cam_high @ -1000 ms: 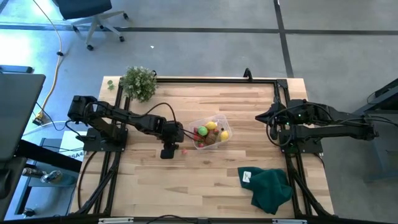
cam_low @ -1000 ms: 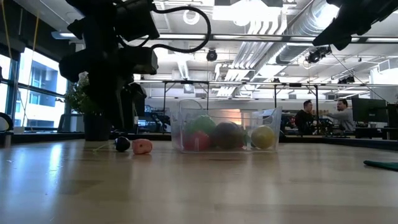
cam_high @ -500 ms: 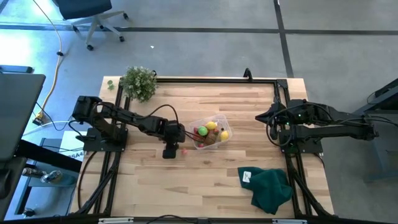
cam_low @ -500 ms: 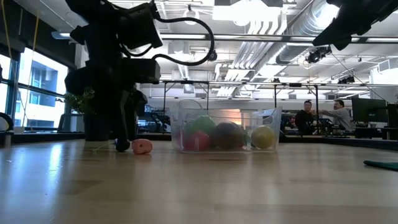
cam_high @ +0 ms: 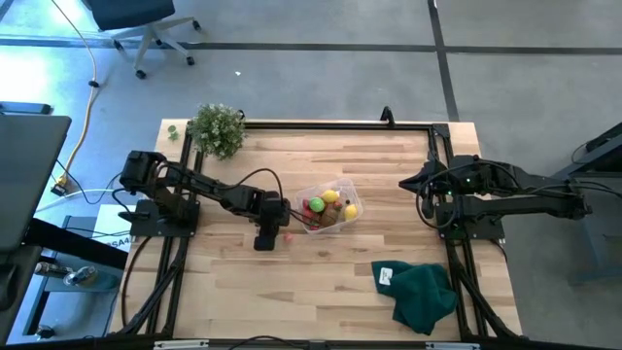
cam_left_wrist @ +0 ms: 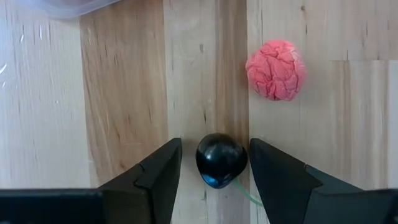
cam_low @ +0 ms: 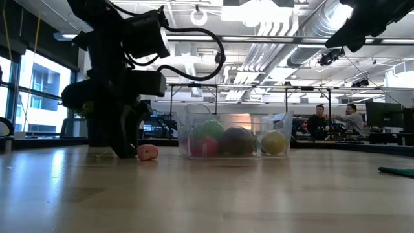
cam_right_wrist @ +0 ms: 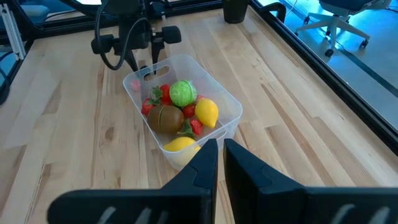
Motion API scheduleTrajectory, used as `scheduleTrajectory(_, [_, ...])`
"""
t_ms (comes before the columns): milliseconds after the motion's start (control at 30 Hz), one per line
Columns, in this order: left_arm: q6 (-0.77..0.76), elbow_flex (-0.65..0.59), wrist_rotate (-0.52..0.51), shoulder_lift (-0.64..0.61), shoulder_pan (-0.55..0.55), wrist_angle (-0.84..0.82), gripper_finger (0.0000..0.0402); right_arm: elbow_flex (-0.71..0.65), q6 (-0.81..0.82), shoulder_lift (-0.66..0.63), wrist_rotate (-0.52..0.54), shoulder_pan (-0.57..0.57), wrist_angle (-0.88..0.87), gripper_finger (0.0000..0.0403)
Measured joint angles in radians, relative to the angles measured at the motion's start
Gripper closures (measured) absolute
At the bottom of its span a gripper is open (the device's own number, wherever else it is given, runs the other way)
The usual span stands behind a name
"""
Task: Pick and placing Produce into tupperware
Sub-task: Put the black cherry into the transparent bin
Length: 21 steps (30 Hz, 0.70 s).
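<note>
Left gripper (cam_left_wrist: 214,163) is low on the table with its fingers spread around a small dark fruit (cam_left_wrist: 221,159), just beside the clear tupperware (cam_high: 328,204). Closing should be centred and gentle, and miss the pink piece (cam_left_wrist: 275,69) nearby.

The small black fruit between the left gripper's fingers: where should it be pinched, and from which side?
Pinch the black fruit across its round middle, coming straight down from above. The left gripper already straddles it, open, a finger on each side. It lies loose on the wooden table, apart from the pink berry.
</note>
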Motion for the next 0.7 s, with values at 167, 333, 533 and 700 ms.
scheduleTrajectory(167, [-0.003,0.000,-0.006,0.001,0.000,-0.002,0.0220,0.000,0.000,0.000,0.000,0.000,0.000,0.0384])
scheduleTrajectory(333, [-0.004,0.000,-0.008,0.002,0.000,-0.001,0.0220,0.000,0.000,0.000,0.000,0.000,0.000,0.0384])
scheduleTrajectory(533, [-0.008,-0.001,-0.010,0.002,0.000,0.000,0.0220,0.000,0.000,0.000,0.000,0.000,0.000,0.0384])
scheduleTrajectory(700, [-0.010,-0.001,-0.012,0.002,0.000,0.000,0.0220,0.000,0.000,0.000,0.000,0.000,0.000,0.0384])
